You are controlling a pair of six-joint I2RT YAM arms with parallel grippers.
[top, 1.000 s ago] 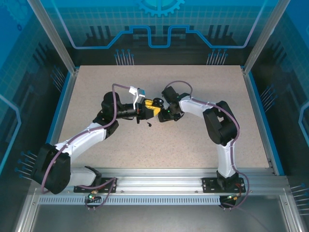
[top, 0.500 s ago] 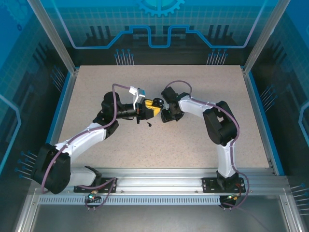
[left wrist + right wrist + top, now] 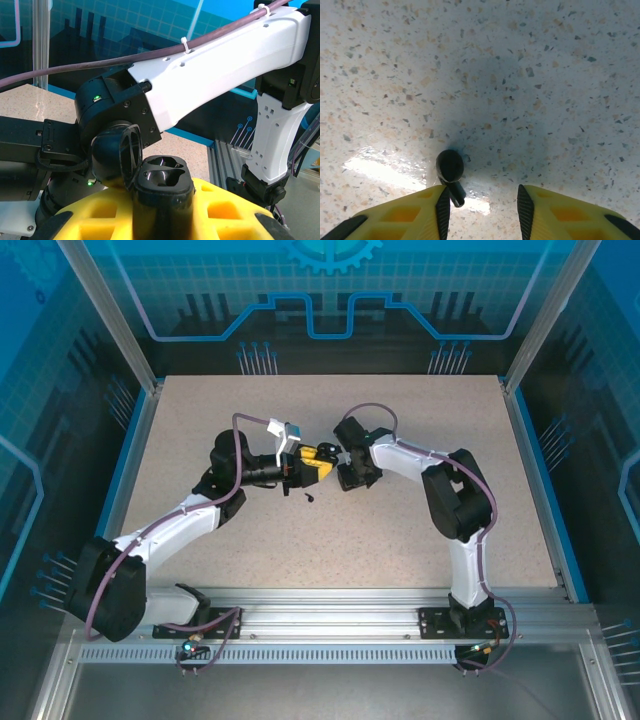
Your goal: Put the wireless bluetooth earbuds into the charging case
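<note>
Left arm comes in from the left and its left gripper is clamped tight on the charging case, with the yellow fingers hugging it on both sides. The case sits upright in the grip, up off the table. Its lid is flipped open toward the left of the left wrist view, and both little sockets on top are open to the camera.

On the table just on the near side of that gripper there's a tiny black bit.

Moving right, the right gripper sits just beside the case and points down at the speckled tabletop. Its fingers are partway apart, with a clear gap between the pads. One black earbud is right at the inner edge of the finger on the left of the right wrist view, round end away from the camera and stem toward it. Honestly can't tell if it's clinging to that finger or just lying on the table under it. It only meets that one finger, and the other pad is well clear of it.
</note>
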